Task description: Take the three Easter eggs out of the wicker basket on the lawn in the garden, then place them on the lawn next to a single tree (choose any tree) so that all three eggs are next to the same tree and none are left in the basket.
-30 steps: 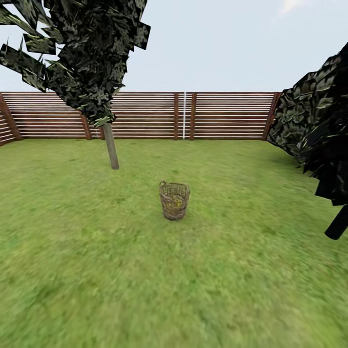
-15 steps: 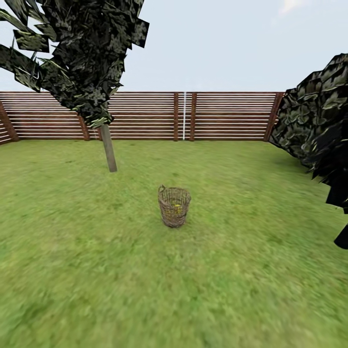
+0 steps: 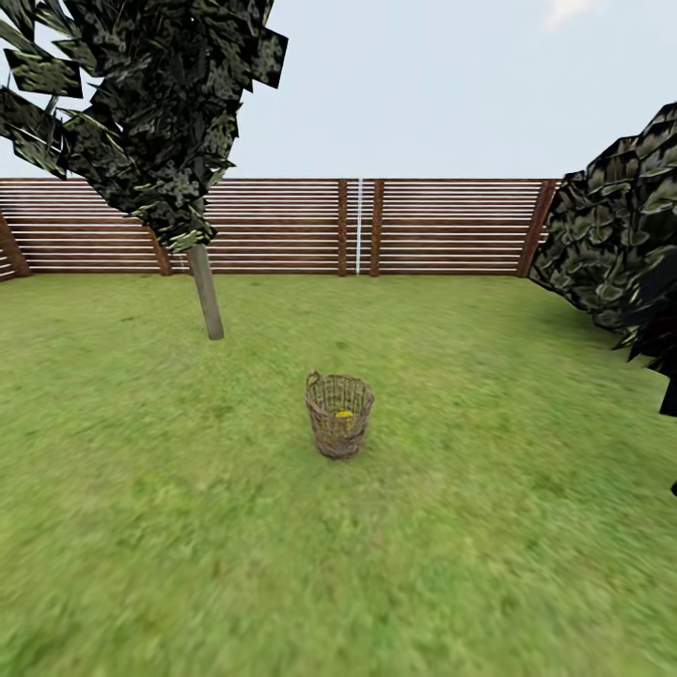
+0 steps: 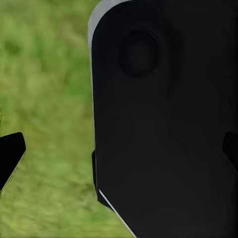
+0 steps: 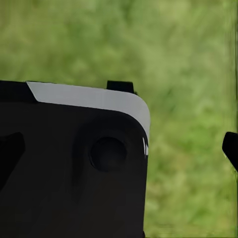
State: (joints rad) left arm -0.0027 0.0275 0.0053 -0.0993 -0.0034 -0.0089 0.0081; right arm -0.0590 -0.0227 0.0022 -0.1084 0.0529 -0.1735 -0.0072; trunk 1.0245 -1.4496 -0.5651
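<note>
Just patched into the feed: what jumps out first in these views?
The wicker basket stands upright alone mid-lawn, a bit of yellow showing inside. Behind it to the left a tree with a leaning grey-brown trunk rises before the slatted fence. Dark foliage crowds the right edge.

A small round basket of brown open-weave wicker (image 3: 338,416) is sitting on mottled, matt green grass (image 3: 188,527) before a brown slatted wooden fence (image 3: 282,226).

No text, label, brand, number or sign can be read anywhere in these views, on any surface shown.
</note>
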